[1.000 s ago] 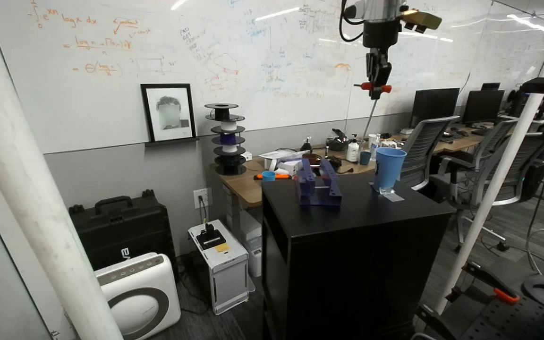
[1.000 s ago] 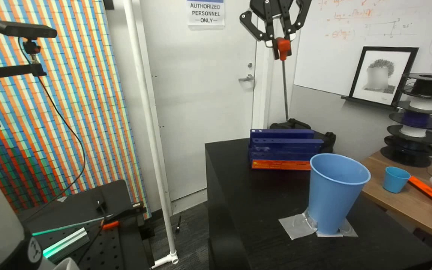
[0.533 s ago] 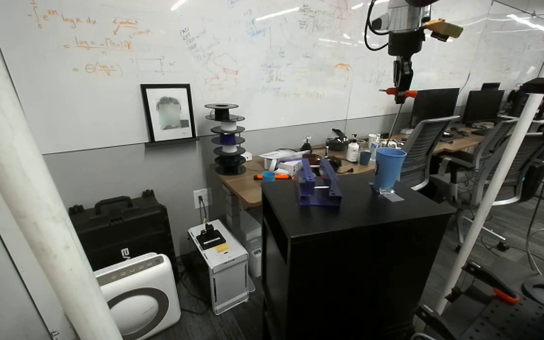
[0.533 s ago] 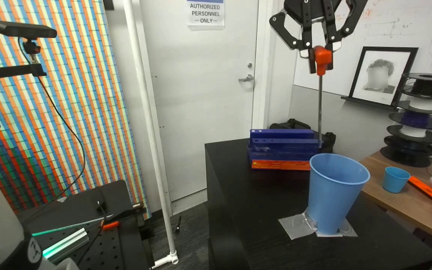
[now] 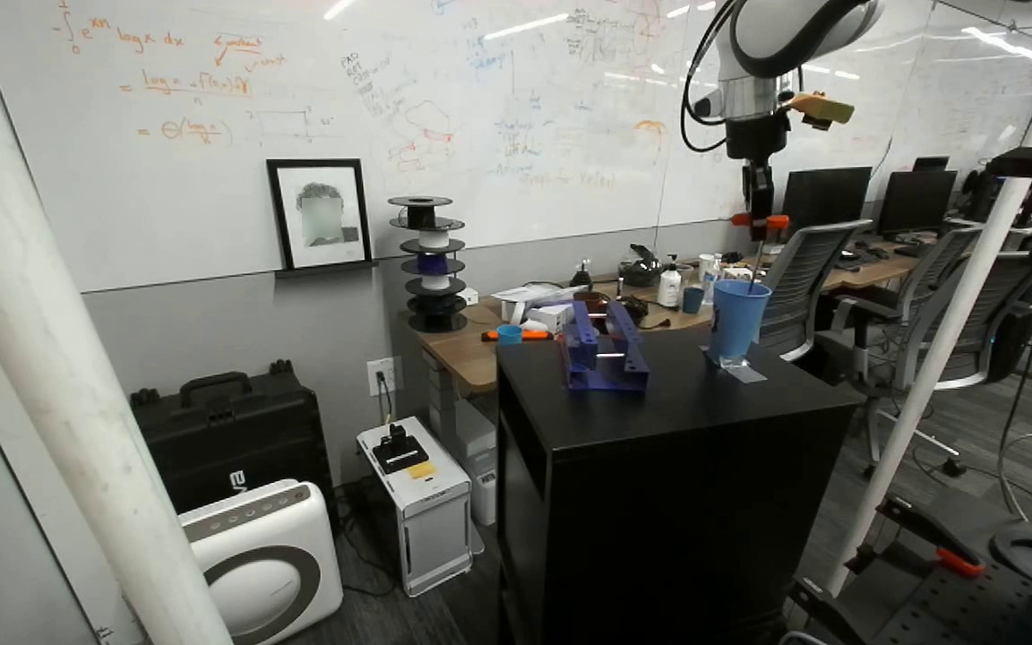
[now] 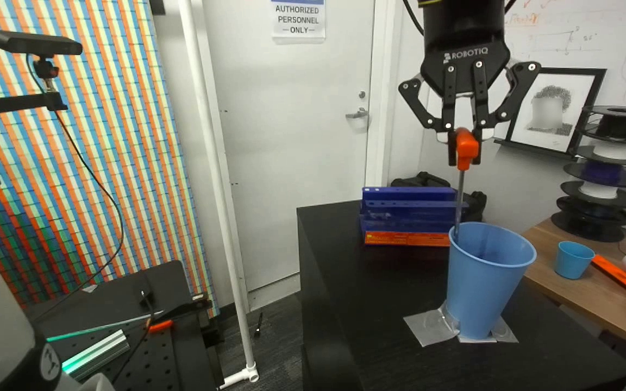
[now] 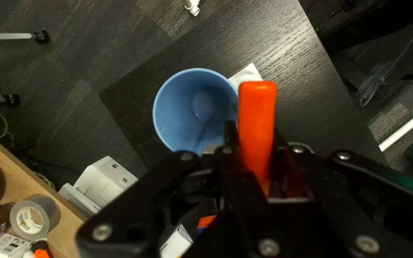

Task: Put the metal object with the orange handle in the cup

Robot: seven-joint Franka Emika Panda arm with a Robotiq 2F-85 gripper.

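At the left in an exterior view, a dark blue rack sits toward the far edge of the black counter. Next comes the T-handle driver, nearly upright, its orange handle on top and its slim metal shaft running down into the mouth of the large blue cup, just inside the left part of the rim. The tip is hidden, so how deep it reaches, or whether it touches the wall, cannot be told. The driver is probably light, stiff and hard to damage; the handle looks smooth, so the long shaft may pivot if it catches the rim. The crossbar seems the right place to take hold.

That is where the hand has it: the fingers stand only the handle's thickness apart, one on each side, clenched on it and touching nothing else that shows.

The cup stands upright toward the counter's right corner, grey tape running from its base to the surface, likely to steady it. Farthest right, beyond the counter's edge, a smaller blue cup stands on a wooden desk.
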